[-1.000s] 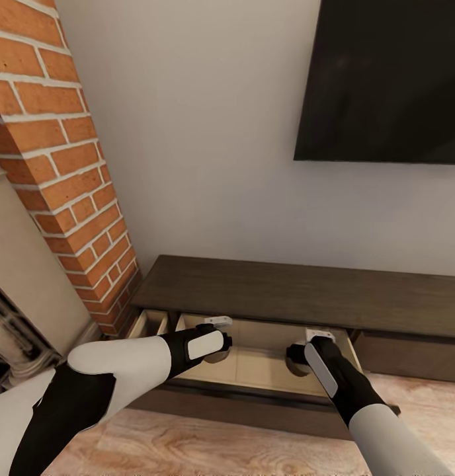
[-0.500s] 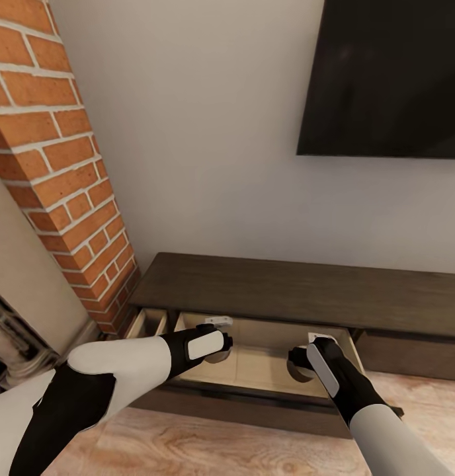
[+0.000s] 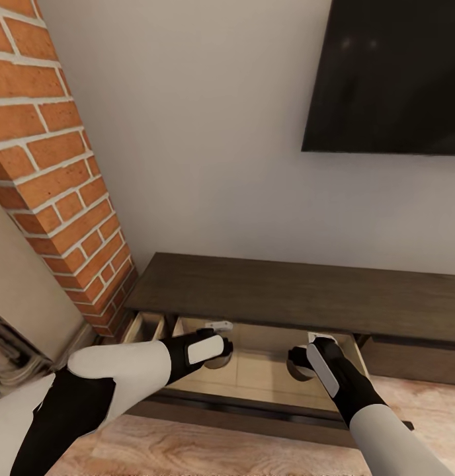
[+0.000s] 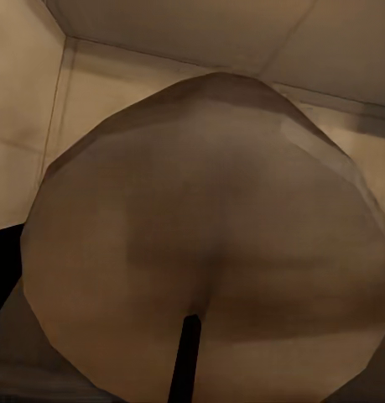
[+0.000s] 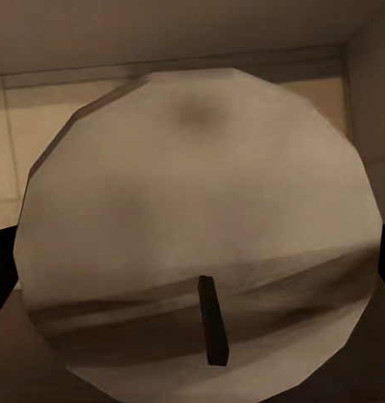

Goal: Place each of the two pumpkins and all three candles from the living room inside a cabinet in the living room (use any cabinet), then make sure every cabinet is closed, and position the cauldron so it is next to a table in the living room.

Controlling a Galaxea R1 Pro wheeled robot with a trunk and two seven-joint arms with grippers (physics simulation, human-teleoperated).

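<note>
Open cabinet [image 3: 267,294] drawer — candle [image 4: 209,243] in each hand

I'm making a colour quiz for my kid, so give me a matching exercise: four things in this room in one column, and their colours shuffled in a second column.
Column one:
1. television
2. brick column
3. cabinet top
4. drawer interior

Column two:
A. red-orange
B. pale tan
C. black
D. dark brown

Pairs: 1-C, 2-A, 3-D, 4-B.
</note>
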